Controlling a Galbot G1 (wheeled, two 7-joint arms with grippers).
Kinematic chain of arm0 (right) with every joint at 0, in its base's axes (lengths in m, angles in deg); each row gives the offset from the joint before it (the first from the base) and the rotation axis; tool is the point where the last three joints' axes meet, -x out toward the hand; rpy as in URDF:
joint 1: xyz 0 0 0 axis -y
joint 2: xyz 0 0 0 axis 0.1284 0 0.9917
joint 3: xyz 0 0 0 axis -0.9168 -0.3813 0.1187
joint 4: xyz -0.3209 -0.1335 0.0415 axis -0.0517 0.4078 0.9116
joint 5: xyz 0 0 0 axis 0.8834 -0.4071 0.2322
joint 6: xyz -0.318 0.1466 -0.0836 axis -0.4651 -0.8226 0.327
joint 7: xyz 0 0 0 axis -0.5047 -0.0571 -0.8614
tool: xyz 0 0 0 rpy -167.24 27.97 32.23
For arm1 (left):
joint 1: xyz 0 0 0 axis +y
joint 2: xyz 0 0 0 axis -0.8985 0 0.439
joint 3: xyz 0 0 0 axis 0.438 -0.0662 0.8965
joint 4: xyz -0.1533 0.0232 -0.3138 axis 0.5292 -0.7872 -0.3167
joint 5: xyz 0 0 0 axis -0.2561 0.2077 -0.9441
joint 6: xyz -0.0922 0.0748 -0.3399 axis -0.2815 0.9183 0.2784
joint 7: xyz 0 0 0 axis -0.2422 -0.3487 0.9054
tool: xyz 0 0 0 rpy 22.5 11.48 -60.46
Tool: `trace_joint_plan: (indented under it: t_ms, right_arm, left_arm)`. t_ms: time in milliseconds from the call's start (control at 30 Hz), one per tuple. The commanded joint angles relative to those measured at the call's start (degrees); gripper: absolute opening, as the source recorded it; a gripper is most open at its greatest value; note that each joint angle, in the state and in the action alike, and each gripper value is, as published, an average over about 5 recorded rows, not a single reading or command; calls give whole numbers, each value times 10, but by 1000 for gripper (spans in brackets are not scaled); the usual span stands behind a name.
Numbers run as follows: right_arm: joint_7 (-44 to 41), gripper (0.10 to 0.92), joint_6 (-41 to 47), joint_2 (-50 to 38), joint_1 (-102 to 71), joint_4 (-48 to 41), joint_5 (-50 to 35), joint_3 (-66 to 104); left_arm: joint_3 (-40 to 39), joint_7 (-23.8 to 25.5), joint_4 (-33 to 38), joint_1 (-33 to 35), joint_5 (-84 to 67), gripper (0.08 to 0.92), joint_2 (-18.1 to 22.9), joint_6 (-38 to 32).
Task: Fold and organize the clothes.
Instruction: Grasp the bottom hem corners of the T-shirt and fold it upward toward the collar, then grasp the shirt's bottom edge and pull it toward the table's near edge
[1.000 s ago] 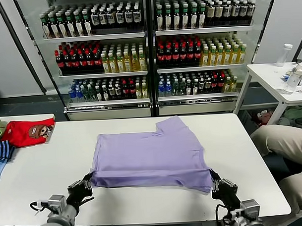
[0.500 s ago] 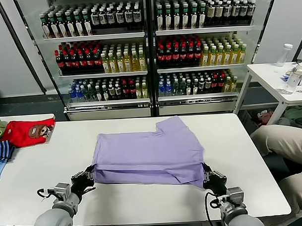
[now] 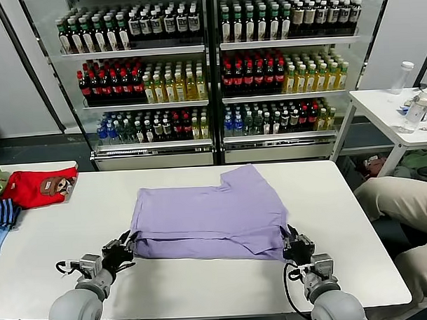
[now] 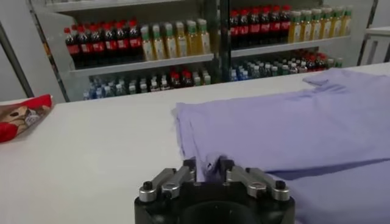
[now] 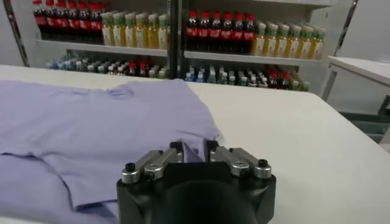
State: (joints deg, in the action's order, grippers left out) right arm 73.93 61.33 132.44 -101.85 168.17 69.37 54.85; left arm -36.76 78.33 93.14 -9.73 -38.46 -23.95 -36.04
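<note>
The lavender T-shirt (image 3: 208, 213) lies plain side up in the middle of the white table (image 3: 204, 287), its near hem lifted and carried over the body. My left gripper (image 3: 125, 246) is opening at the shirt's near left corner; the left wrist view shows cloth between its fingers (image 4: 208, 170) and the shirt (image 4: 292, 128) beyond. My right gripper (image 3: 290, 241) is opening at the near right corner; the right wrist view shows cloth between its fingers (image 5: 194, 149) and the shirt (image 5: 91, 122) spread beyond.
A red garment with a cartoon print (image 3: 40, 186) and a blue striped garment (image 3: 1, 213) lie at the table's left edge. Drink coolers (image 3: 210, 69) stand behind the table. A second table with bottles (image 3: 408, 107) is at the right. A seated person's legs (image 3: 397, 203) are at the right.
Both grippers have moved away from me over the table, carrying the shirt's near hem further over its body; the fold line has shifted toward the far side.
</note>
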Motion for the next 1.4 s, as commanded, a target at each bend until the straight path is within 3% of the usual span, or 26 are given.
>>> trace_joint_plan:
  t_ms: [33, 167, 333, 467, 600, 733, 1200, 1400]
  right_arm:
    - [5, 569, 8, -13, -93, 83, -2, 39]
    - [9, 681, 10, -1, -122, 95, 0, 35]
    - [16, 801, 12, 7, -106, 63, -3, 20]
    - [26, 819, 24, 13, -85, 39, -22, 14]
    - [25, 750, 34, 15, -81, 33, -39, 5]
    - [24, 639, 40, 18, -77, 28, -43, -5]
    - [28, 232, 47, 19, -61, 31, -80, 7]
    - [30, 122, 49, 11, -78, 49, -104, 25]
  left_arm:
    - [47, -35, 120, 90, -111, 459, -28, 34]
    - [38, -44, 131, 93, -129, 580, -19, 60]
    - [23, -53, 93, 82, -121, 719, -8, 76]
    - [23, -64, 46, 59, -112, 806, -8, 75]
    - [24, -66, 33, 58, -113, 819, -12, 74]
    - [22, -65, 36, 62, -112, 748, -11, 72]
    - [17, -60, 45, 63, -109, 342, -6, 66]
    - [22, -58, 48, 72, -108, 169, -13, 59]
